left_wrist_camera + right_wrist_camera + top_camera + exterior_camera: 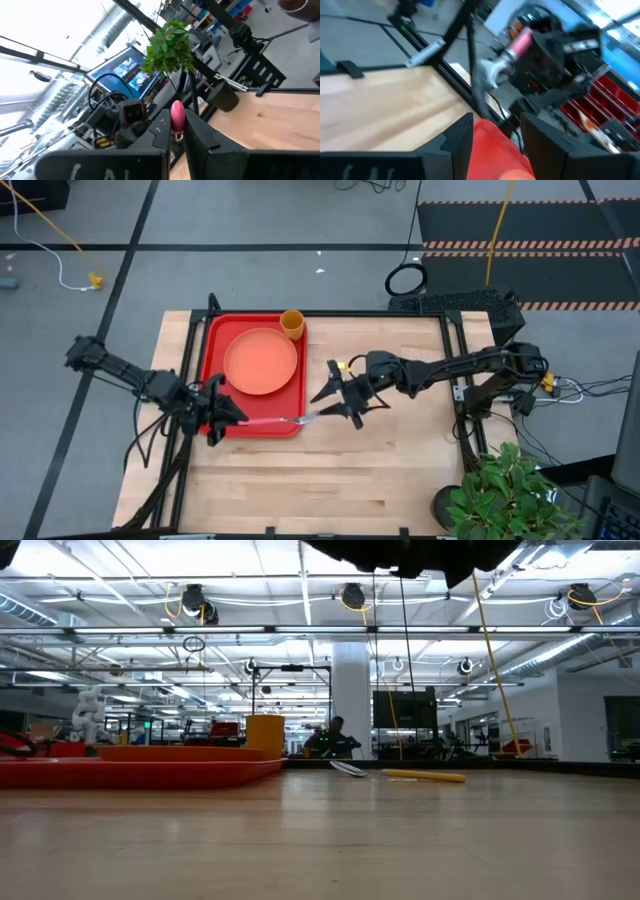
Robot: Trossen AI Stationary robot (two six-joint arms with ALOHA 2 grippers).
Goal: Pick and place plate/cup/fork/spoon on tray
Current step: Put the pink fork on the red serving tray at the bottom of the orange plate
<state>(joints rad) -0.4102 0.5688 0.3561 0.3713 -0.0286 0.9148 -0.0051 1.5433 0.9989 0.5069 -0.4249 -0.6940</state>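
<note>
The wooden desk (330, 470) carries a red tray (212, 345) on its left half, lying flat with its rim raised. On the tray rests the round orange plate (261, 361), filling most of its width, and the small yellow-orange cup (292, 324) stands upright at the tray's far right corner, just beside the plate. The left gripper (228, 414) is over the tray's near edge, its fingers (205, 140) pinching the pink handle of the fork (272, 420); the fork is held out level toward the right, its metal tines reaching past the tray's near right corner. The right gripper (335, 393) hangs above the bare desk just right of the tray, its fingers (455, 142) spread apart and holding nothing, close to the fork's tines. In the low view the spoon (405, 774) lies flat on the desk to the right of the tray, its metal bowl pointing toward the tray and its yellow handle away from it. A potted green plant (505, 490) sits at the desk's near right corner.
</note>
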